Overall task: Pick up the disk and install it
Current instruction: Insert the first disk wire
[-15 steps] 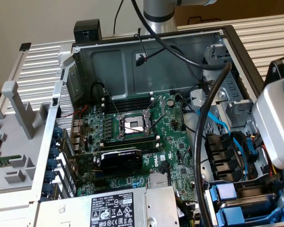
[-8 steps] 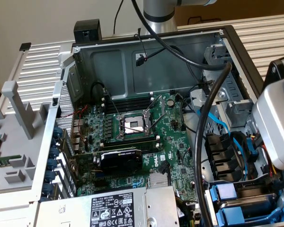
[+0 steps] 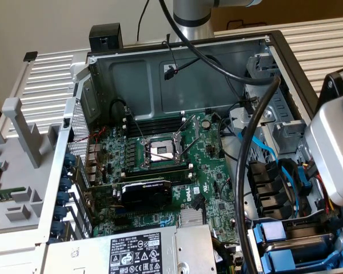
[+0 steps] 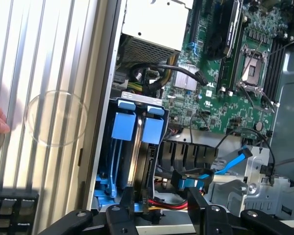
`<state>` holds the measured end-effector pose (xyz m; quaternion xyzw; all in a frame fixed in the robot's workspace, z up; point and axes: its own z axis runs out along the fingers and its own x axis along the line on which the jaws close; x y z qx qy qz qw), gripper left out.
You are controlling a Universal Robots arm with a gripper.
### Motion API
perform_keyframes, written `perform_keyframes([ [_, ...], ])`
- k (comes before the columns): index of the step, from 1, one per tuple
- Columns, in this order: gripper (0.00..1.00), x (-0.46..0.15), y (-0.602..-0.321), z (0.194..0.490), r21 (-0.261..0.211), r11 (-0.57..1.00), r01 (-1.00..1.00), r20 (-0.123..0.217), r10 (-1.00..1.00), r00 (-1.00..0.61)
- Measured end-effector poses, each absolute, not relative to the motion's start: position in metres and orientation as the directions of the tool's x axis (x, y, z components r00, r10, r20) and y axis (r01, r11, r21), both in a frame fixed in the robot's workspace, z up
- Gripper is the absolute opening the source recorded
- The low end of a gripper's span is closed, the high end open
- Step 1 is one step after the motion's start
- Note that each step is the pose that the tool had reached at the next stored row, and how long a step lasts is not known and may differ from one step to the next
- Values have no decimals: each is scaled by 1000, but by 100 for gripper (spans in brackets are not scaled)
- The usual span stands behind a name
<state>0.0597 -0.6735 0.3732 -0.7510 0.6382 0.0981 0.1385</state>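
While the black two-fingered tool (image 4: 161, 196) hovers wide open and empty, the blue-framed metal disk (image 4: 153, 129) sits upright in the blue plastic drive bay (image 4: 104, 183), at the bottom towards the exterior view's right.

Robotics lab or workshop: opened computer case (image 3: 177, 63) with exposed motherboard (image 3: 211, 165) lying on a slatted metal bench (image 3: 326, 40), robot arm (image 3: 191, 14) standing at its far side.

Green motherboard (image 3: 208, 157), bright blue drive carriers (image 4: 123, 126), black pincer (image 4: 160, 198), white ribbed surface (image 4: 49, 58), grey case (image 3: 143, 74).
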Motion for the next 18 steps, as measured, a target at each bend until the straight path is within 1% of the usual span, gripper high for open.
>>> perform_keyframes([
  [18, 55, 60, -674, 373, -83, -162, -983, -324, -929, 181],
])
